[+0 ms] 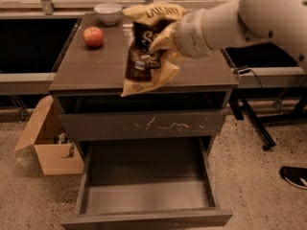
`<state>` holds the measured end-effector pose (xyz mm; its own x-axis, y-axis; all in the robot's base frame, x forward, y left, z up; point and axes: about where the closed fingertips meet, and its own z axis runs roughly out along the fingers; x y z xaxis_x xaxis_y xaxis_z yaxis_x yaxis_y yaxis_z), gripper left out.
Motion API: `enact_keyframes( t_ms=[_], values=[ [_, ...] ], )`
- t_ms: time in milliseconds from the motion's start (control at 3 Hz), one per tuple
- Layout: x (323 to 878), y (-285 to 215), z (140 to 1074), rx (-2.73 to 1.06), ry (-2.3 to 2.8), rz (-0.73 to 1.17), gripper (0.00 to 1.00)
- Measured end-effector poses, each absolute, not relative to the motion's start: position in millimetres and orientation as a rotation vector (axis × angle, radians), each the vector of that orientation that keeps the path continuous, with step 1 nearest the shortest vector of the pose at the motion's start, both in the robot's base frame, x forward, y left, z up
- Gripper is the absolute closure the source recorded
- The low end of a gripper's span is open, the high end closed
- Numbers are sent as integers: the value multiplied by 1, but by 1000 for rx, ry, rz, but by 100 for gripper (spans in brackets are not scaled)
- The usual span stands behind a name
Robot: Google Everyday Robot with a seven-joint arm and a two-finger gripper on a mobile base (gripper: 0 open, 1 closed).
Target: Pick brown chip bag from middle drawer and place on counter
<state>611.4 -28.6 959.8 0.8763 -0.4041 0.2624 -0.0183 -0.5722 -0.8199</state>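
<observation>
The brown chip bag point(146, 56) hangs upright in the air over the counter point(91, 68), its lower end near the counter's front edge. My gripper point(162, 41) comes in from the right on a white arm and is shut on the bag's right side, about mid-height. The middle drawer point(146, 198) is pulled out below and its grey floor is bare. The drawer above it, with pale scratches on its front point(144, 125), is pushed in.
A red apple point(93, 36) and a white bowl point(108, 12) sit on the back left of the counter. An open cardboard box point(50, 145) stands on the floor at the left. A black stand leg point(254, 123) and a shoe point(293, 176) are at the right.
</observation>
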Motion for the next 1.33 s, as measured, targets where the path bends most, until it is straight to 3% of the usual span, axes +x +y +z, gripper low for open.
enact_keyframes(
  t_ms=[1000, 1333],
  values=[
    [730, 18, 975, -2258, 354, -433, 100],
    [748, 24, 960, -2268, 402, -393, 81]
  ],
)
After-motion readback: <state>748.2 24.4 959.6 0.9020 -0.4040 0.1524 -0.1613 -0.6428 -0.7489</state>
